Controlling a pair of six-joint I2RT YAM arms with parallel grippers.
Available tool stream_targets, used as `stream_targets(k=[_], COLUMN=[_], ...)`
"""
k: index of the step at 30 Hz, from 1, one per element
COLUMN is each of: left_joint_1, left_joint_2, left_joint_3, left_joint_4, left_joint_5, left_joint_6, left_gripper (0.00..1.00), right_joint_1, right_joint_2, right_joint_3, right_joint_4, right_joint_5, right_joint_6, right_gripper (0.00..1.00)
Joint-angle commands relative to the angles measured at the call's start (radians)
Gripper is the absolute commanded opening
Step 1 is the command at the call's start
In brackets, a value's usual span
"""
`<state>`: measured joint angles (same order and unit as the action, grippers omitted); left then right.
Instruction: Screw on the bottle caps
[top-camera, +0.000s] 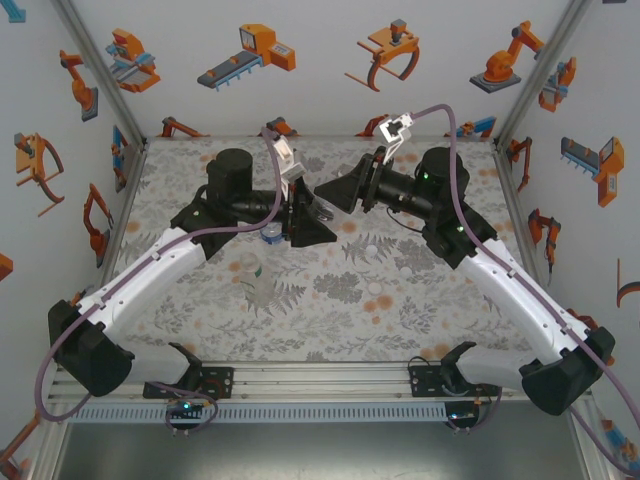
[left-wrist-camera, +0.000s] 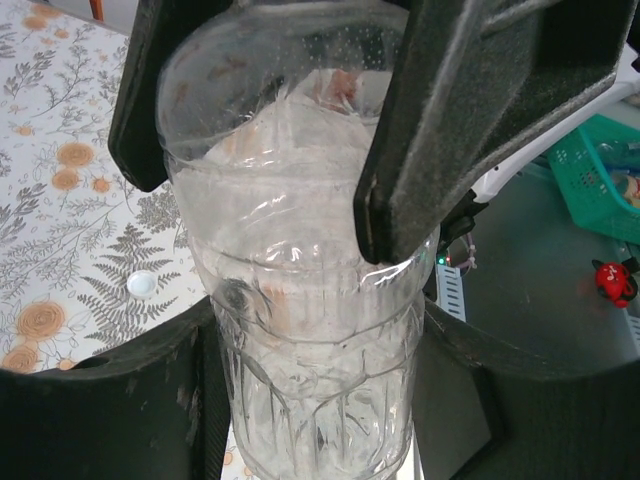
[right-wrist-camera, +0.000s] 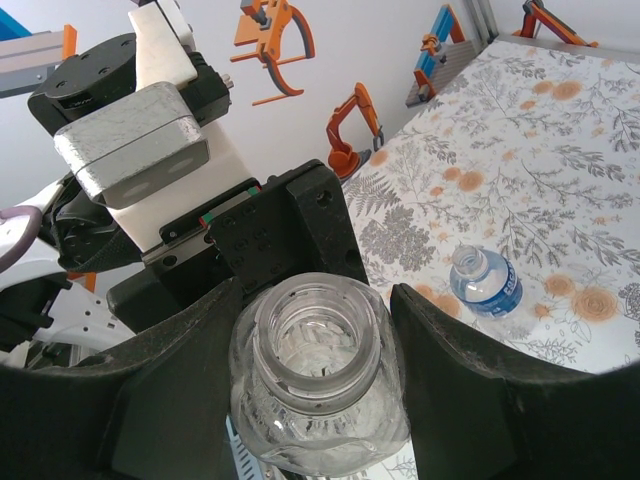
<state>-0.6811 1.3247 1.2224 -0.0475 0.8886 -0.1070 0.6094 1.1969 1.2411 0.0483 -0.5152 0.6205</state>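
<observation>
Plain clear bottle (right-wrist-camera: 315, 350), neck open and uncapped, centre frame in both wrist views. Clamped across its ribbed wall by the left end effector (left-wrist-camera: 270, 170); gripped near the shoulder by the right end effector (right-wrist-camera: 318, 362). Blue-labelled bottle (right-wrist-camera: 487, 282) at right on the floral surface (right-wrist-camera: 560, 150). White cap (left-wrist-camera: 141, 283) at left of the left wrist view.

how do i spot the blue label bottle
Find the middle of the floral table, where a clear bottle is gripped. Just left of that, nearer the bases, sits a small bottle. Only it has a blue label, unlike the plain bottle just nearer.
</observation>
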Motion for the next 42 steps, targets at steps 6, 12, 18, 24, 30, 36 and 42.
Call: stream_targets(k=[6, 12, 18, 24, 30, 36, 42], left_joint_1=[-0.005, -0.003, 0.001, 0.013, 0.041, 0.056, 0.055], left_joint_2=[-0.005, -0.027, -0.078, -0.124, -0.152, -0.169, -0.189], left_joint_3=[0.019, -0.005, -0.057, -0.102, -0.127, -0.134, -0.14], left_joint_4=[0.013, 0.008, 0.016, 0.033, 0.055, 0.045, 0.033], left_joint_5=[0.03, -0.013, -0.092, -0.184, -0.203, -0.183, -0.186], left_joint_6=[0.03, 0.041, 0.057, 0.037, 0.0, -0.013, -0.014], left_gripper=[0.43, 0.39, 0.35, 0.22, 0.02, 0.0, 0.0], right_joint_1=[0.012, 0.012, 0.007, -0.016, -0.066, -0.101, -0.106], right_joint_2=[-0.01, -0.036, -0.068, -0.083, -0.092, -0.054, 0.028], right_joint_3=[0.046, 0.081, 0.156, 0.161, 0.076, -0.032, -0.126], right_joint_4=[0.015, -0.091, -0.274, -0.413, -0.502, -0.616, -0.724], right_joint_5=[-0.007, 0.061, 0.165, 0.303, 0.405, 0.449, 0.469], right_joint_6=[0.01, -0.077, -0.199, -0.215, -0.168, -0.148, -0.157], right_gripper=[0.19, 0.64, 0.69, 0.69, 0.69, 0.67, 0.65])
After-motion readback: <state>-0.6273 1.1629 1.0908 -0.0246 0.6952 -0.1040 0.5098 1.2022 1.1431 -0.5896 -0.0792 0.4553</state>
